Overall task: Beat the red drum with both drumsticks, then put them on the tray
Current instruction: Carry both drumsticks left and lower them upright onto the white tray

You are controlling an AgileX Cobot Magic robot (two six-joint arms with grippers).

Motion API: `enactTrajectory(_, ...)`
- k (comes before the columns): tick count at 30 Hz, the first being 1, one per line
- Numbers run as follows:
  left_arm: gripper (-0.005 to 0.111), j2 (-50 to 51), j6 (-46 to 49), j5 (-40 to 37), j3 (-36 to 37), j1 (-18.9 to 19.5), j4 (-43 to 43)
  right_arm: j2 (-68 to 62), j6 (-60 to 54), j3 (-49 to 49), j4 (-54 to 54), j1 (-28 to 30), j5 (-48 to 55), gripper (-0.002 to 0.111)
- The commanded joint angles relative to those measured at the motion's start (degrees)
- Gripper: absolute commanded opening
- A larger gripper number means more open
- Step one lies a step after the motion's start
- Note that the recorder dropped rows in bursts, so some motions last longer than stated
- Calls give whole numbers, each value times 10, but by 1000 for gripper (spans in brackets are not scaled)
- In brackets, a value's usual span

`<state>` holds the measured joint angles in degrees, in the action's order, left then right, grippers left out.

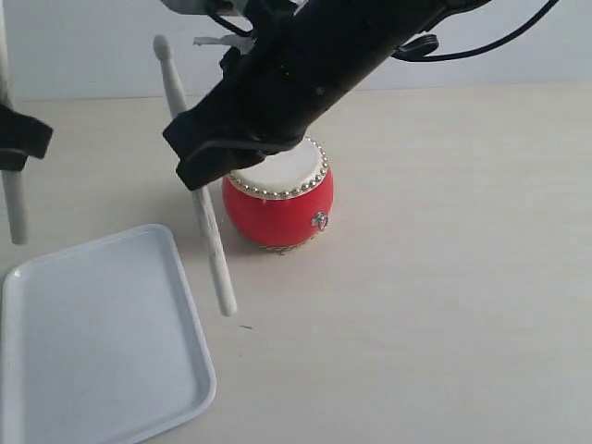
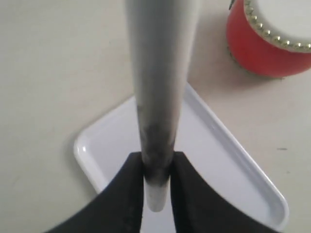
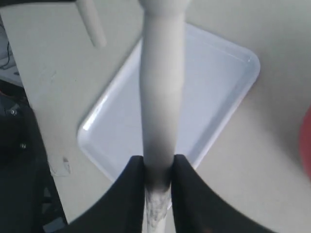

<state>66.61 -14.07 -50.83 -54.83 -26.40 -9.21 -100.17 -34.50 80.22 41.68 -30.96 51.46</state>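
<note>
The red drum (image 1: 277, 205) with a cream top stands upright mid-table. My right gripper (image 1: 200, 169) reaches across to the drum's left and is shut on a pale drumstick (image 1: 211, 242), which is held steeply with its knobbed tip up. In the right wrist view this drumstick (image 3: 160, 97) is clamped by the gripper (image 3: 158, 171) over the white tray (image 3: 214, 82). At the far left edge my left gripper (image 1: 13, 146) is shut on the other drumstick (image 1: 14, 208). The left wrist view shows that drumstick (image 2: 160, 87) pinched in the gripper (image 2: 158, 170) above the tray (image 2: 221, 160), with the drum (image 2: 269, 41) beyond.
The tray (image 1: 92, 342) lies flat at the front left with nothing in it. My right arm (image 1: 324, 65) crosses over the back of the drum. Bare beige table (image 1: 444, 305) lies to the right of the drum. The left-held drumstick (image 3: 92, 24) shows in the right wrist view.
</note>
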Motion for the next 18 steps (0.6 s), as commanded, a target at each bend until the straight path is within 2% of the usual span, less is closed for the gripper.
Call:
enactTrajectory(1,0,-3,129,4,64,82,142,2,-13,1,47,-1,-38,0)
enactTrajectory(4,0,8,240,31,109,138,258,-8,-15,1,70,-1,-59,0)
enactTrajectory(6,0,16,342,45,132,173,370,-22,-15,1,77,-4,-67,0)
enactTrajectory(9,0,34,439,42,145,210,486,-54,-15,1,89,-4,-68,0)
enactTrajectory(13,0,69,451,44,148,225,513,-106,-35,1,118,-4,-83,0)
enactTrajectory(18,0,118,454,80,149,225,518,-163,-155,1,268,-4,-66,0)
